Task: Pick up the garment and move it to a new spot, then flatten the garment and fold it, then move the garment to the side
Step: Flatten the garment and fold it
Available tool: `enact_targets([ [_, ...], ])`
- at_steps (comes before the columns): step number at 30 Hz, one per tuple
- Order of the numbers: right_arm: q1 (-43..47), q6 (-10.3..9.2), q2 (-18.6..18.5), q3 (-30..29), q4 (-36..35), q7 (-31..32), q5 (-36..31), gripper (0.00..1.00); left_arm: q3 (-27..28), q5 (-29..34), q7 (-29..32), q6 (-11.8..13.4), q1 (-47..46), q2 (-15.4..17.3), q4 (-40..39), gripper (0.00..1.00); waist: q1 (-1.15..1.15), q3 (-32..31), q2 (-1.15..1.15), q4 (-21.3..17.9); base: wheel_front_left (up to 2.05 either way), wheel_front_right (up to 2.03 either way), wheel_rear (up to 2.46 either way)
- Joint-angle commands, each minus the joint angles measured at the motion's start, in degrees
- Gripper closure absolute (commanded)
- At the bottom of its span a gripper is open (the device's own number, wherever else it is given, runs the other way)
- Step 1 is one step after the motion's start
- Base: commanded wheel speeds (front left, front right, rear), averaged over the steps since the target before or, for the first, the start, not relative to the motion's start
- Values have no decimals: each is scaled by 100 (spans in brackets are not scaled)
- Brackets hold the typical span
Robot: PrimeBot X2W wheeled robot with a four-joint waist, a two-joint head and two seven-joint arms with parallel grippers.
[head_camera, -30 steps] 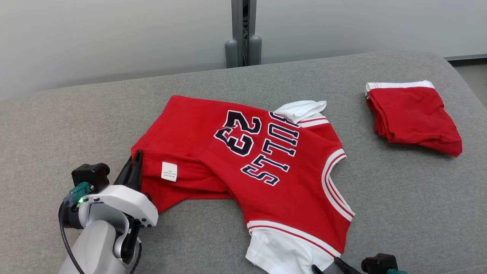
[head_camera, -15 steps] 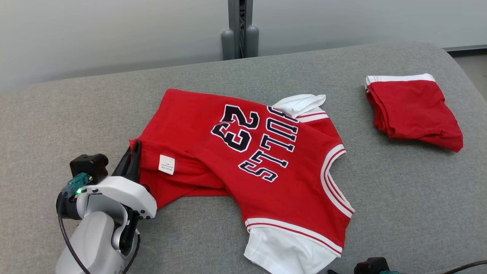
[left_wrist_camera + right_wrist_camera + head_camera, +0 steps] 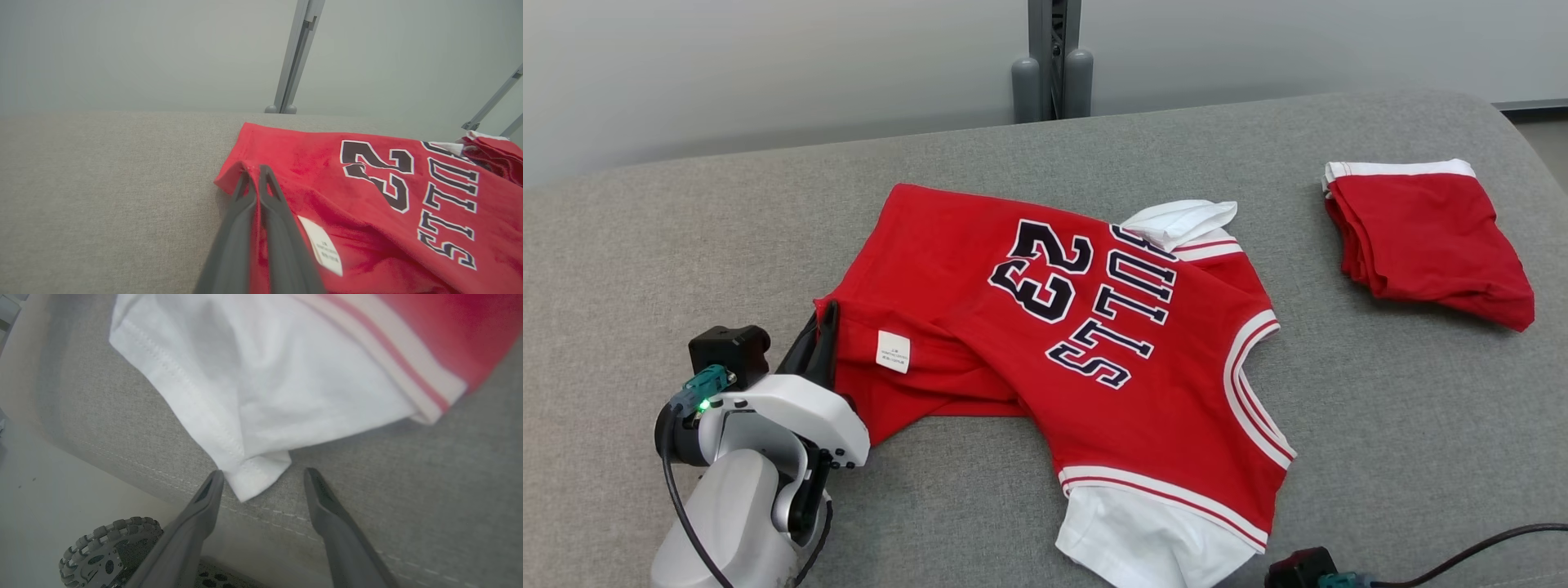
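— Clamping is seen on the left: a hem corner of the red Bulls jersey (image 3: 1094, 351) is pinched between the closed fingers of the left gripper (image 3: 254, 170), and that corner is raised slightly off the grey cushion (image 3: 686, 245).

— And the rest of the jersey, where is it found?

— It is spread across the middle of the cushion, print up, with "23" and "BULLS" readable. The hem side is turned toward the left gripper and the striped V-neck toward the right. Beside the pinched corner the cloth is folded over, so a white care label (image 3: 893, 352) is exposed.

— What is reported of the right gripper (image 3: 264, 472)?

— Its fingers are spread wide apart and nothing is gripped. The corner of the white sleeve (image 3: 261, 388), at the cushion's near edge, is seen between the two tips. Whether it is touched cannot be told.

— Anything else to be noted?

— A folded red garment (image 3: 1429, 237) with a white band is laid well apart, at the far right of the cushion. A second white sleeve (image 3: 1180, 222) is crumpled at the jersey's far edge. A roller-studded wheel (image 3: 106, 547) is seen on the pale floor below the cushion's seam.
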Motion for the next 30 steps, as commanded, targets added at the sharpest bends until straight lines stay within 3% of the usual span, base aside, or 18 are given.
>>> enact_targets([
  [1,-52,1,67,114,143,37,70,0,-9,-30,-20,-15,-72,20,9,100,0,10,0,18,0,0,0],
  [4,-190,1,143,286,299,-12,231,0,-35,-31,-30,-15,-113,16,22,100,0,35,0,64,0,0,0],
  [5,-215,1,153,337,322,-9,273,20,-40,-35,-33,-14,-120,16,27,100,0,41,0,74,0,0,0],
  [7,-278,6,162,443,365,-13,352,83,-48,-41,-41,-6,-135,18,35,100,0,53,0,89,0,0,0],
  [8,-300,9,165,491,379,-31,383,100,-52,-46,-47,-1,-140,18,37,100,0,59,0,95,0,0,0],
  [18,-554,0,-105,685,311,-204,718,100,-69,-108,-92,28,-123,36,88,100,0,13,0,64,0,0,0],
  [30,-799,1,-797,572,-859,-115,1451,100,-2,-229,-229,48,19,80,215,100,0,-378,0,-47,0,0,0],
])
